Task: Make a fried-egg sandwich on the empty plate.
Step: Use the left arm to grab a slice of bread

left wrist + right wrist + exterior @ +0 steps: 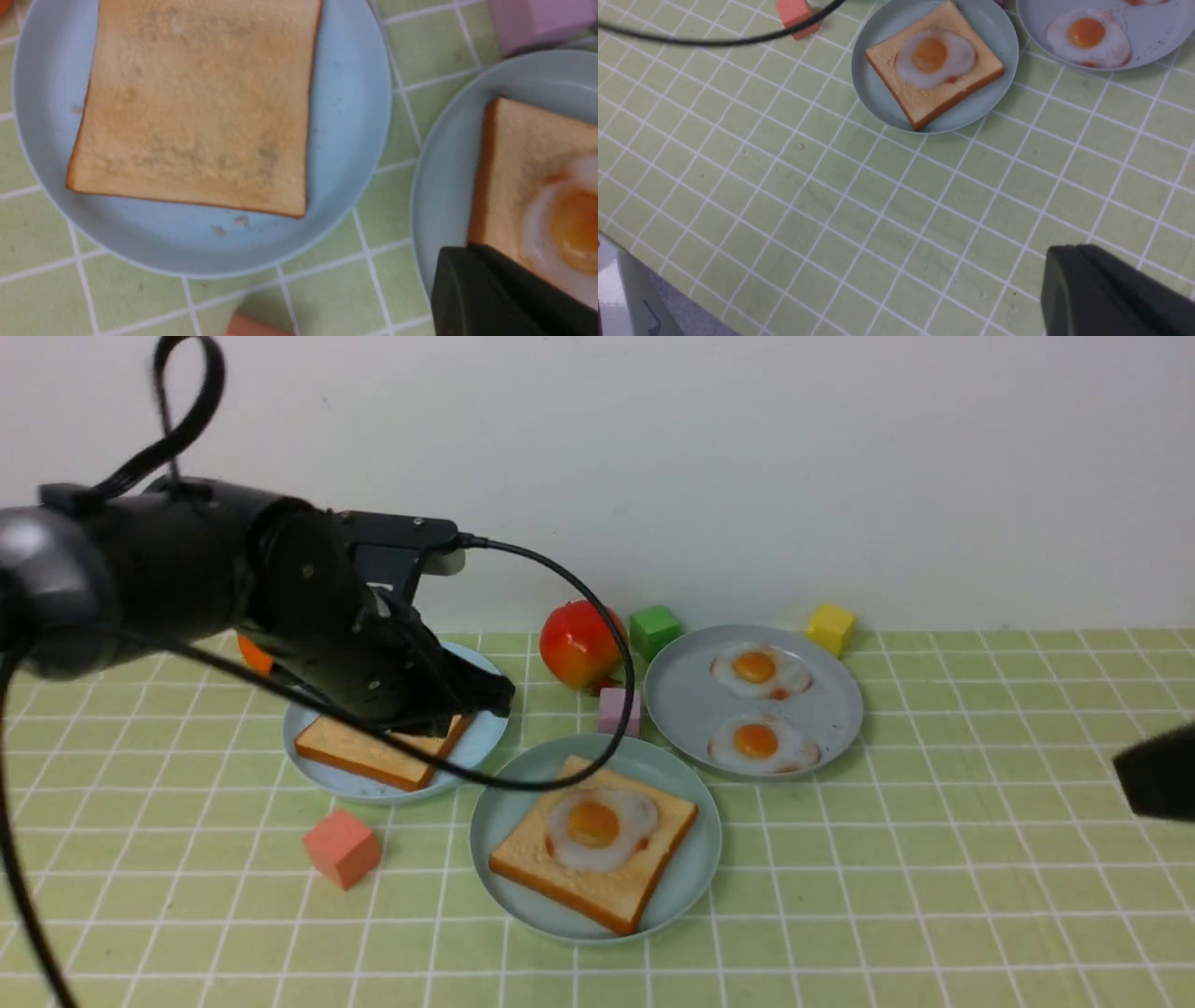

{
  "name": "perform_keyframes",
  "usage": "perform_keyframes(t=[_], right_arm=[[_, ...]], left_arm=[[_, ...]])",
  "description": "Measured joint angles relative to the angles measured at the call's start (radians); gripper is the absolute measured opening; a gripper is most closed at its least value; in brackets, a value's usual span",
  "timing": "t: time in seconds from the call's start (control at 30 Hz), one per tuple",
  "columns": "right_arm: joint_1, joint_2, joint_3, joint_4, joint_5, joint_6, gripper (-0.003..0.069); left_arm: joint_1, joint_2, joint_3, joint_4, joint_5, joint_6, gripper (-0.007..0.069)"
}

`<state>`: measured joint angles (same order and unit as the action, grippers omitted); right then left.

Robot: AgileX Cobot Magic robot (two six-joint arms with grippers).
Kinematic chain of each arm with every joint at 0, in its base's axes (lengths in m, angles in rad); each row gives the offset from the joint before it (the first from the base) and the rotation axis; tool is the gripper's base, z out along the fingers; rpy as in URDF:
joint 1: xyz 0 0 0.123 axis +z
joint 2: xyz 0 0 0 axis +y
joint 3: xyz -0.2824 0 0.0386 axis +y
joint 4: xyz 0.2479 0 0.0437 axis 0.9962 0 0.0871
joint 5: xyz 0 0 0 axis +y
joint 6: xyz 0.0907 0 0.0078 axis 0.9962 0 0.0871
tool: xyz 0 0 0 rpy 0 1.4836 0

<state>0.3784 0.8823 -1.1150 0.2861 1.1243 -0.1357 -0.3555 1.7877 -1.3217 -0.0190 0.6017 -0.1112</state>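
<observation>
The mint-teal plate (695,887) lies at the centre front with a toast slice (597,889) on it and a fried egg (597,826) on the toast. They also show in the right wrist view: plate (878,93), toast (934,100), egg (931,56). A second toast slice (383,749) (196,102) lies on the sky-blue plate (373,791) (345,116) to the left. My left gripper (495,693) (451,254) hovers over that slice's right edge, shut and empty. My right gripper (1134,770) (1057,254) is shut and empty at the far right.
A bluish-grey plate (831,709) at the back right holds two more eggs (754,669) (758,742). Around the plates are a red-orange fruit (579,642) and green (653,630), yellow (830,627), pink (619,711) and salmon (342,847) cubes. My left arm's cable (621,709) hangs over the mint plate's rear.
</observation>
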Motion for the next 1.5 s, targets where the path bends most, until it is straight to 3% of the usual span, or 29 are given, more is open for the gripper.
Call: perform_keyframes(t=[0.1,0.2,0.43,0.67,0.97,1.03,1.17,1.37,1.47,1.5], right_arm=[[0.0,-0.082,0.071,-0.009,-0.026,0.0,0.0014],[0.0,-0.137,0.116,-0.014,-0.043,0.0,0.0014],[0.0,-0.176,0.134,-0.014,-0.045,0.001,0.0015],[0.0,-0.176,0.134,-0.013,-0.045,0.036,0.0015],[0.0,-0.176,0.134,-0.012,-0.044,0.052,0.002],[0.0,-0.176,0.134,-0.009,-0.044,0.052,0.0022],[0.0,-0.176,0.134,0.005,-0.044,0.052,0.0025],[0.0,-0.176,0.134,0.013,-0.036,0.052,0.0029],[0.0,-0.176,0.134,0.013,-0.034,0.052,0.0029],[0.0,-0.176,0.134,0.013,-0.034,0.052,0.0029]], left_arm=[[0.029,0.116,-0.112,0.011,0.042,0.019,0.0016],[0.04,0.203,-0.19,0.049,0.053,0.025,0.0096],[0.043,0.288,-0.244,0.149,-0.053,0.027,0.0334],[0.043,0.357,-0.245,0.2,-0.102,0.027,0.0392],[0.043,0.389,-0.256,0.213,-0.101,0.03,0.0386],[0.043,0.394,-0.261,0.218,-0.087,0.03,0.0349],[0.043,0.397,-0.264,0.221,-0.078,0.031,0.0205],[0.043,0.369,-0.263,0.216,-0.054,0.033,0.0179],[0.041,0.294,-0.252,0.214,0.0,0.035,0.0029],[0.041,0.288,-0.252,0.214,0.0,0.035,0.0025]])
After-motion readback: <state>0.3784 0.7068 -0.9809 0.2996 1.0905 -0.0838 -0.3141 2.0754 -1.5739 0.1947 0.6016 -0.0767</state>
